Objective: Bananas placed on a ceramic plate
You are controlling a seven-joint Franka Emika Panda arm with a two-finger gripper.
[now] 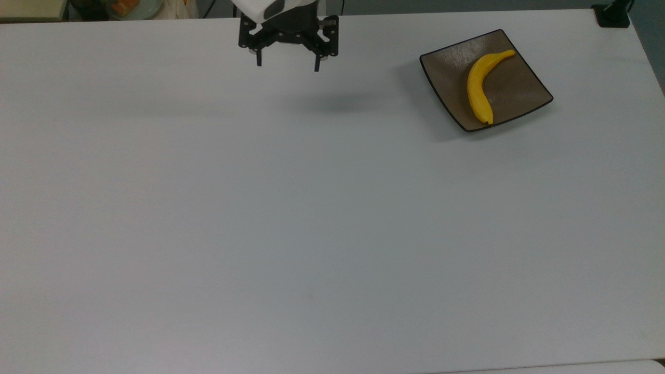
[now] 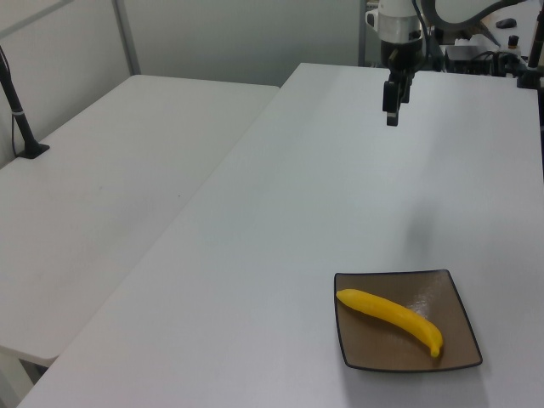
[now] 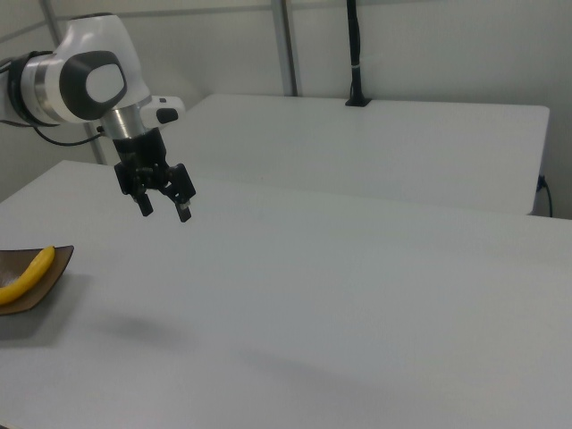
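A curved yellow banana (image 1: 479, 86) lies diagonally across the square brown ceramic plate (image 1: 524, 88) near the top view's upper right corner. The same banana (image 2: 391, 317) on the plate (image 2: 459, 314) sits low in the left view, and the banana (image 3: 27, 273) on the plate (image 3: 36, 293) is at the right view's left edge. My gripper (image 1: 288, 66) hangs open above the table, far to the top view's left of the plate, with nothing between its fingers. It also appears up high in the left view (image 2: 392, 115) and at the upper left of the right view (image 3: 164, 211).
The white table (image 1: 311, 208) spreads wide and bare around the plate. A second white table (image 2: 110, 187) stands beside it across a narrow gap. A black post base (image 1: 613, 15) sits at the top view's upper right corner, and clutter (image 1: 130, 8) lies beyond the far edge.
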